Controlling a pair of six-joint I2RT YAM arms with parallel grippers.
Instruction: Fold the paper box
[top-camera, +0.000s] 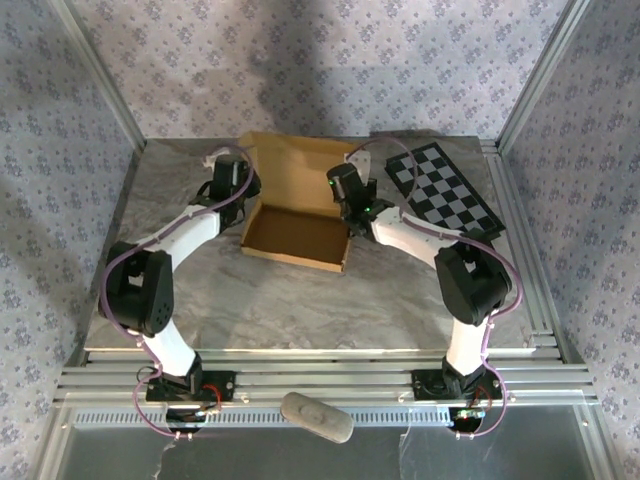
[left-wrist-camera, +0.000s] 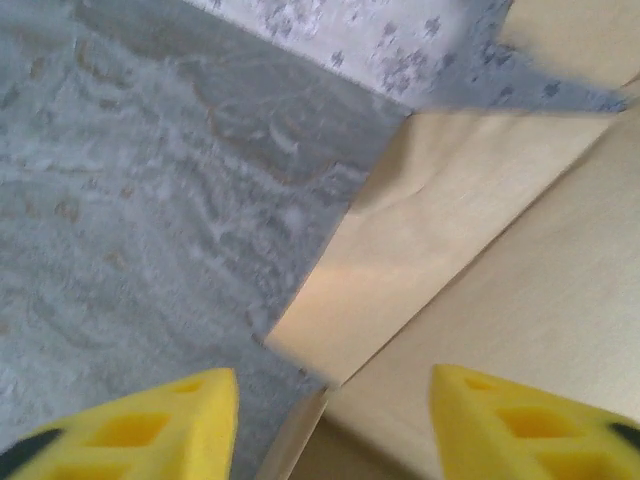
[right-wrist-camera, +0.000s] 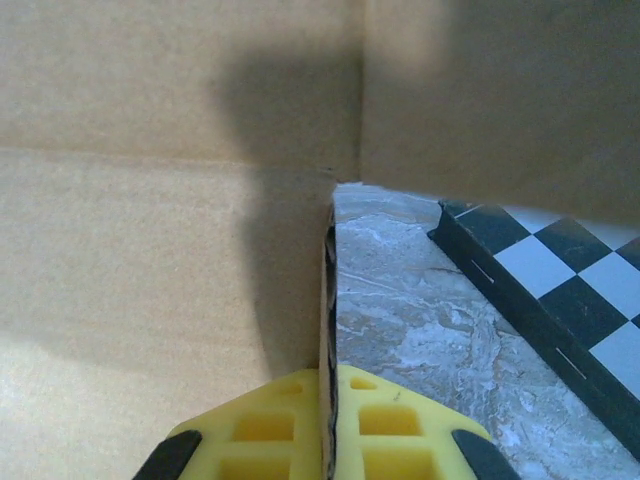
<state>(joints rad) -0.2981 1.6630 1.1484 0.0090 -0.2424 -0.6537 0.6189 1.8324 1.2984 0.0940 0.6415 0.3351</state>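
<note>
The tan paper box (top-camera: 298, 215) lies mid-table, its lid panel raised toward the back and its shallow tray toward me. My right gripper (top-camera: 352, 212) is at the lid's right side, and in the right wrist view its yellow fingers (right-wrist-camera: 270, 430) are shut on the right edge of the raised lid (right-wrist-camera: 150, 250). My left gripper (top-camera: 243, 186) hovers at the box's left side. In the left wrist view the left gripper (left-wrist-camera: 335, 425) is open, straddling the edge where a side flap (left-wrist-camera: 430, 220) meets the box wall.
A black-and-white checkerboard panel (top-camera: 442, 188) lies at the back right, close to the right arm, and shows again as the checkerboard panel (right-wrist-camera: 560, 290) beside the box. Marbled tabletop (top-camera: 280, 300) extends in front. Patterned walls enclose the back and sides.
</note>
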